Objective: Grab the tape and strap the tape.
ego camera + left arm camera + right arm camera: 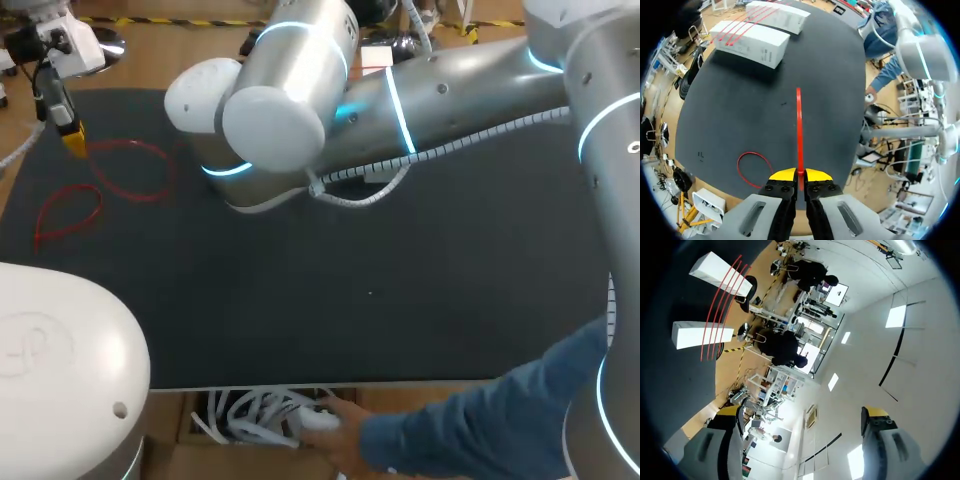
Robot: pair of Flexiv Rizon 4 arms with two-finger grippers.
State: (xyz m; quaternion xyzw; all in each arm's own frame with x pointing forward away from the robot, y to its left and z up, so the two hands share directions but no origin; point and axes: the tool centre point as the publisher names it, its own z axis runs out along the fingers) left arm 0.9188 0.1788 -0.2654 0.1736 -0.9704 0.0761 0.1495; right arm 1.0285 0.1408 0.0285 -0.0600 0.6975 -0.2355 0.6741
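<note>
The tape is a thin red strap (128,168) held up in a loop over the black table's far left. My left gripper (74,140) hangs over it, shut on one end. In the left wrist view that gripper (799,173) pinches the strap (799,120), which runs straight ahead, and a small red loop (753,164) lies beside the fingers. Ahead stand two white boxes (751,41) (778,15) with red straps across them. My right gripper (800,415) is open, holds nothing and points sideways away from the table; the same boxes (700,335) show off to its side.
My right arm (400,110) stretches from the right across the back of the table (350,300) and hides the boxes in the head view. The dark mat in the middle and front is bare.
</note>
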